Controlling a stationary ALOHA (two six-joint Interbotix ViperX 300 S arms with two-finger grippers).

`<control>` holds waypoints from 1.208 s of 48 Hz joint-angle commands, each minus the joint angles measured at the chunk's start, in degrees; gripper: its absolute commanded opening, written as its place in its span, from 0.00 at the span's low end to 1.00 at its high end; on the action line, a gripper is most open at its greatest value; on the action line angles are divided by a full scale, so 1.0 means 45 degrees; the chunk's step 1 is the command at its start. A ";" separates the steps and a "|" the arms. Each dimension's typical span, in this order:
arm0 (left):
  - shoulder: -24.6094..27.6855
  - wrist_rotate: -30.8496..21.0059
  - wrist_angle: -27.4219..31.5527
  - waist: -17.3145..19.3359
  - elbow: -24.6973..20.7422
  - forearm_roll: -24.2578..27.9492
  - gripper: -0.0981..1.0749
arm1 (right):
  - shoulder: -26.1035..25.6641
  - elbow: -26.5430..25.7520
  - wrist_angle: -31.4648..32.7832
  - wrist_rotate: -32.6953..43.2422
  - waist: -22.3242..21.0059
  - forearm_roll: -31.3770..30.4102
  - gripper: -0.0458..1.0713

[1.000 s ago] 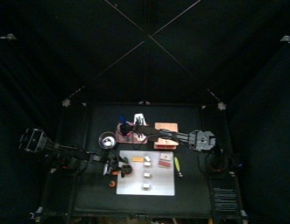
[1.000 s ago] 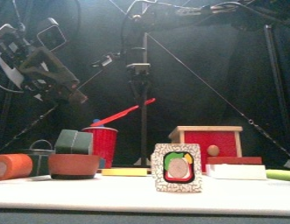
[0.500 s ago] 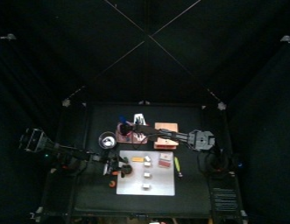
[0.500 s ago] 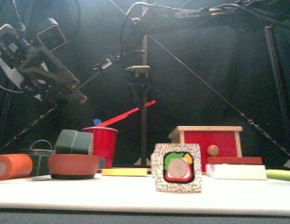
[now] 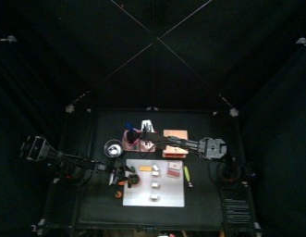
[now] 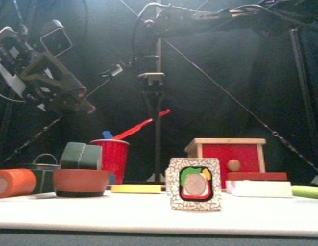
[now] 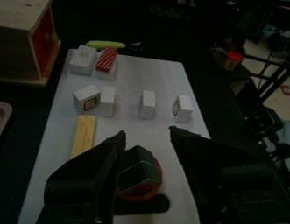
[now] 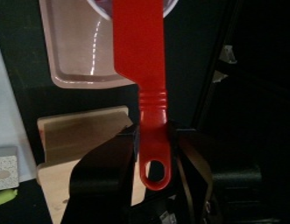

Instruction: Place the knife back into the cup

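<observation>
The reddish-pink cup (image 6: pixel 111 159) stands left of centre on the table. The red knife (image 6: pixel 146 121) slants up to the right from the cup's mouth, its low end at the rim. My right gripper (image 6: pixel 154 108) hangs down from above and is shut on the knife's handle. In the right wrist view the handle (image 8: pixel 147 87) runs between the jaws of my right gripper (image 8: pixel 145 144), its holed end nearest the camera. My left gripper (image 7: pixel 145 140) is open and empty, held high at the left (image 6: pixel 74 96) above the white mat (image 7: pixel 135 83).
A tan box with a red front (image 6: pixel 230 154) stands at the right, a pink tray (image 8: pixel 82 52) beside it. A framed picture card (image 6: pixel 195 185) stands at the front. A red bowl with a green thing (image 6: pixel 82 178) and an orange cylinder (image 6: pixel 13 182) lie left. Several white blocks (image 7: pixel 147 103) sit on the mat.
</observation>
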 commanded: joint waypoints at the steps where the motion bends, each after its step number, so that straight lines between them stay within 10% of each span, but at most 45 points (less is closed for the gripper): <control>1: -0.0059 0.0020 -0.0098 0.0020 -0.0117 0.0000 0.79 | -0.0332 -0.0898 -0.0059 0.0000 -0.0059 -0.0039 0.68; 58: -0.0078 0.0020 -0.0078 0.0020 -0.0020 0.0000 0.79 | 0.0020 -0.2324 -0.0234 -0.0273 0.0332 -0.0488 0.68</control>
